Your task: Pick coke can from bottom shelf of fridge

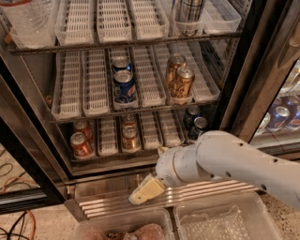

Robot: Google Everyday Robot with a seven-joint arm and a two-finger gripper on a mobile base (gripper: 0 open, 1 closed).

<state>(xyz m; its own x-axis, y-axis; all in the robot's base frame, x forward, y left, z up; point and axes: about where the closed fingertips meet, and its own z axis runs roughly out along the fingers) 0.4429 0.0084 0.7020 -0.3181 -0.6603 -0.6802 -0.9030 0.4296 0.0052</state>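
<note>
Two red coke cans (pixel 80 144) stand one behind the other in the leftmost lane of the bottom shelf (pixel 108 137), a dark wire rack with white slotted trays. Two gold-orange cans (pixel 130 137) stand in a middle lane and two dark cans (pixel 198 127) at the right end. The fridge (pixel 28 140) stands open to the camera with its dark frame on both sides. My gripper (pixel 146 190) hangs from the white arm (pixel 225 164) in front of the ribbed steel base (pixel 108 204). It is below the shelf and to the right of the coke cans, apart from them.
The middle rack holds two blue Pepsi cans (pixel 124 86) and two tall gold cans (pixel 182 82). A tall can (pixel 187 14) stands on the top rack. Clear plastic bins (pixel 220 220) sit below the arm. A second cooler with blue cans (pixel 281 115) is at right. Cables (pixel 18 222) lie on the floor at left.
</note>
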